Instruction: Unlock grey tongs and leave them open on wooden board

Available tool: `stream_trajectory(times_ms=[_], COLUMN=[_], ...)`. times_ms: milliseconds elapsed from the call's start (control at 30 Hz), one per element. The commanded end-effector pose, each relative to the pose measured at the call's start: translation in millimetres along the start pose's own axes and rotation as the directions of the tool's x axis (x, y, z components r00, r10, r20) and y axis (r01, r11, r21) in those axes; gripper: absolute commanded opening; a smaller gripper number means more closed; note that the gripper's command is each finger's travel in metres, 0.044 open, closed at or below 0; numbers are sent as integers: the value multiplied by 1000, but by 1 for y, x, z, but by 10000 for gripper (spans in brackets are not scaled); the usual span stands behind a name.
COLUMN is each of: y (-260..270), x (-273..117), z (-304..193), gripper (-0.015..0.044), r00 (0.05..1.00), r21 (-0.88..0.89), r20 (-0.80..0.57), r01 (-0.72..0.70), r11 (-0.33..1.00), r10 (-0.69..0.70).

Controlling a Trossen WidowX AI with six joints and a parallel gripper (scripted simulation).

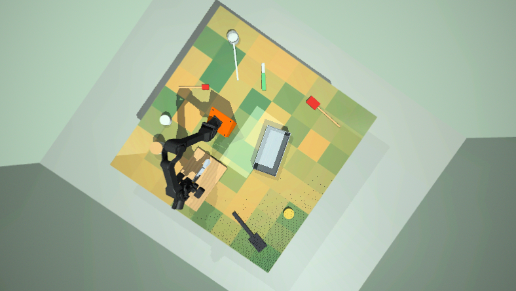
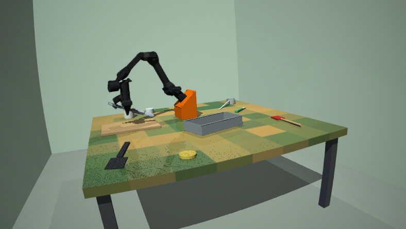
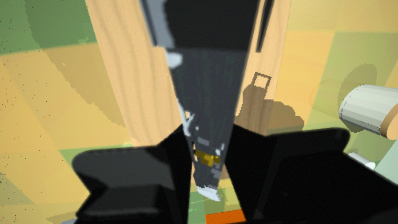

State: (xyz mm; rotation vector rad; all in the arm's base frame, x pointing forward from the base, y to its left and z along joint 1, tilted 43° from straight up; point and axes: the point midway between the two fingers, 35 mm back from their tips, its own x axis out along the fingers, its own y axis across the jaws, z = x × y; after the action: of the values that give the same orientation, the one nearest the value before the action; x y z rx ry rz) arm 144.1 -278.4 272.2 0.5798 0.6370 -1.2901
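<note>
The gripper (image 1: pixel 192 186) (image 2: pixel 127 113) (image 3: pixel 202 121) is closing firmly around the grey tongs (image 1: pixel 203 168) (image 2: pixel 141 111) (image 3: pixel 207 90), which are hanging above the wooden board (image 1: pixel 213 173) (image 2: pixel 130 129) (image 3: pixel 120 75). Their tips are sloping downward, probably for helping the lock to release; whether it is releasing, I cannot tell.
</note>
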Motion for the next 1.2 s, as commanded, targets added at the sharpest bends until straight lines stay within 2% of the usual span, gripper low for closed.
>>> stream_trajectory(times_ms=[0,833,1167], y=[0,-3,-4], x=[8,38,36], z=[-2,-5,-4], gripper=[-150,-150,113], r00=[1000,1000,1000], r21=[-7,-9,-3], r20=[-4,-2,0], r01=[-2,-1,3], r11=[1000,1000,1000], r10=[2,1,-3])
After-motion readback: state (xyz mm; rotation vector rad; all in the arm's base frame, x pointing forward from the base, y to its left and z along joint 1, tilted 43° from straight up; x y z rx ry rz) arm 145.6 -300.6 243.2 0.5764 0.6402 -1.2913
